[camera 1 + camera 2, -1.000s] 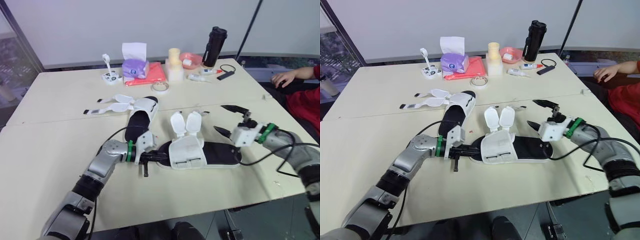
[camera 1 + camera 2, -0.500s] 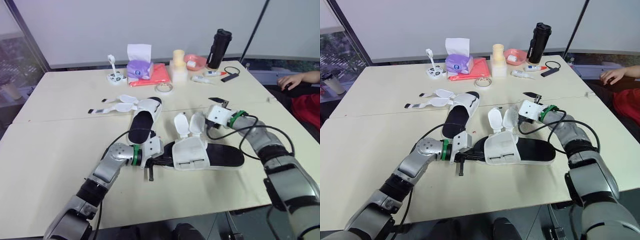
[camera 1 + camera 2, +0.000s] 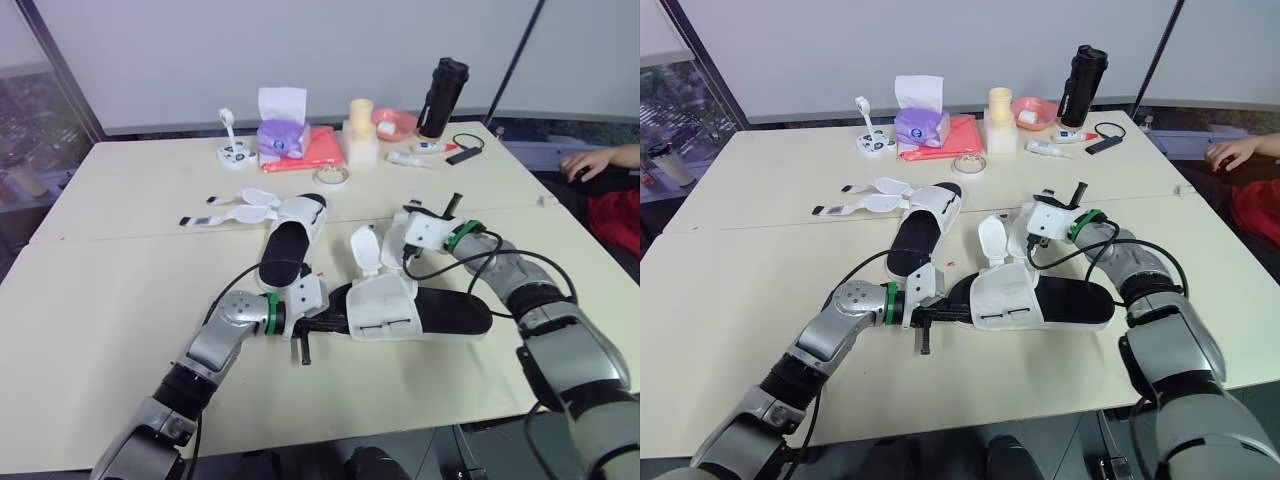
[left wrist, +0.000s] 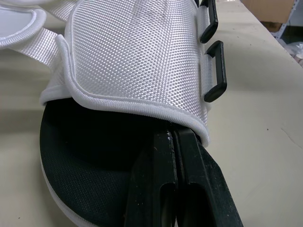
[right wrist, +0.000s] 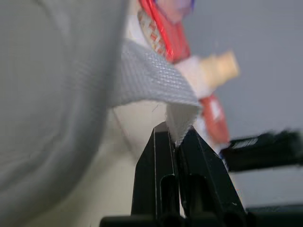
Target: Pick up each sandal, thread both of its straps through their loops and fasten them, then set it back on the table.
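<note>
Head camera first: the near sandal (image 3: 420,312) lies flat in the middle of the bench (image 3: 110,300), black sole down, with both white straps flipped up off the upper. The far sandal (image 3: 288,245) sits just behind it, its straps splayed out to the robot's left. The left jaws are down at the toe end of the near sandal, and the right jaws are up at one strap (image 3: 1017,237). Left wrist camera: the left jaws are pressed together, tips tucked just under the edge of the woven upper (image 4: 132,52) and resting on the sole (image 4: 90,156). Can't tell if they're actually gripping anything. The two black loops (image 4: 215,71) stick out along the upper's edge, both empty. Right wrist camera: the right jaws are closed on the very tip of the strap, with just a sliver of webbing between them. My guess on handling: the whole thing is light, the sole flexes a bit and the upper holds its shape. The strap is floppy webbing that'll fold, so pinching near the tip keeps it pointed for the loop. I'd pin the sole too, or the sandal will probably skate on the bench. That thin pinch looks easy to lose.
</note>
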Robot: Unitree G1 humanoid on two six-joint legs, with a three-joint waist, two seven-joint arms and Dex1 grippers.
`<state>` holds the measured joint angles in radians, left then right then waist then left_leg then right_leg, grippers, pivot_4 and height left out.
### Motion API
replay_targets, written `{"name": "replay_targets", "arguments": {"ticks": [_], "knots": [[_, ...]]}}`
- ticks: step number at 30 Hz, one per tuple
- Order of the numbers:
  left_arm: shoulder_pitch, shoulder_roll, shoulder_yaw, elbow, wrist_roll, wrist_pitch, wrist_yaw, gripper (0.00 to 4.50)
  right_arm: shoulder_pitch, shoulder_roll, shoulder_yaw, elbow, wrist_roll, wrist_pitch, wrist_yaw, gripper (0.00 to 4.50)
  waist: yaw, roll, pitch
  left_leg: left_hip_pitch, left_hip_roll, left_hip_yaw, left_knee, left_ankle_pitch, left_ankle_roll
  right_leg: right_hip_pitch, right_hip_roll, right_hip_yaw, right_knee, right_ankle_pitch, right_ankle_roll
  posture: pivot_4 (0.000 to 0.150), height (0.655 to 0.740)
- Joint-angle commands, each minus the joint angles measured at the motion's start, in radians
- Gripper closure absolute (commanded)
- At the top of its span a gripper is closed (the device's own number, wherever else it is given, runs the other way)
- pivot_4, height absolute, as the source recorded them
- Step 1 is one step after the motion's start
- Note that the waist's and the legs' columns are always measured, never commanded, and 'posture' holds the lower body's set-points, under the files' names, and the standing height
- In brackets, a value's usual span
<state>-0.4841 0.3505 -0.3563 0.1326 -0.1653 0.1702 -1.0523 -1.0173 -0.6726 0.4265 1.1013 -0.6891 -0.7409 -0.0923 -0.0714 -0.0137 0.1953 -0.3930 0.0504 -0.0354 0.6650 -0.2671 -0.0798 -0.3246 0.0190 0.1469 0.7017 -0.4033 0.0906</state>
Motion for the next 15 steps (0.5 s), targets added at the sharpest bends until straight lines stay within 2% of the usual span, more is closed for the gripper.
{"name": "replay_targets", "arguments": {"ticks": [1, 4, 6, 13, 15], "knots": [[0.013, 0.002, 0.014, -0.006, 0.000, 0.022, 0.010, 4.48, -0.043, -0.117, 0.092, -0.234, -0.291, -0.091, -0.409, 4.45, 0.000, 0.000, 0.000, 0.000, -0.001, 0.000, 0.000, 0.000, 0.000, -0.001, 0.000, 0.001, 0.000, 0.000, 0.000, 0.150, 0.7400], [0.014, 0.004, 0.019, -0.006, -0.002, 0.027, 0.008, 4.48, 0.001, -0.202, 0.107, -0.456, -0.446, -0.098, -0.649, 4.45, 0.000, 0.000, 0.000, -0.001, -0.001, 0.000, -0.001, 0.000, 0.000, -0.002, 0.002, 0.002, 0.001, 0.000, 0.000, 0.150, 0.7400], [0.013, 0.004, 0.022, -0.004, -0.003, 0.032, 0.008, 4.48, 0.051, -0.240, 0.099, -0.572, -0.491, -0.097, -0.720, 4.45, 0.001, 0.000, 0.000, -0.001, -0.001, 0.000, -0.002, 0.000, 0.000, -0.004, 0.002, 0.002, 0.002, 0.000, 0.000, 0.150, 0.7400], [0.005, -0.002, 0.035, 0.007, -0.014, 0.047, 0.015, 4.48, 0.230, -0.323, 0.032, -0.762, -0.518, -0.062, -0.774, 4.45, 0.001, 0.000, 0.000, -0.002, -0.002, 0.001, -0.001, 0.000, 0.000, -0.003, 0.001, 0.002, 0.002, 0.000, 0.000, 0.150, 0.7400], [0.003, -0.002, 0.036, 0.010, -0.017, 0.051, 0.015, 4.48, 0.272, -0.339, 0.003, -0.792, -0.491, -0.051, -0.749, 3.92, 0.001, 0.000, 0.000, -0.002, -0.002, 0.001, -0.001, 0.000, 0.000, -0.003, 0.001, 0.002, 0.002, 0.000, 0.000, 0.150, 0.7400]]}}
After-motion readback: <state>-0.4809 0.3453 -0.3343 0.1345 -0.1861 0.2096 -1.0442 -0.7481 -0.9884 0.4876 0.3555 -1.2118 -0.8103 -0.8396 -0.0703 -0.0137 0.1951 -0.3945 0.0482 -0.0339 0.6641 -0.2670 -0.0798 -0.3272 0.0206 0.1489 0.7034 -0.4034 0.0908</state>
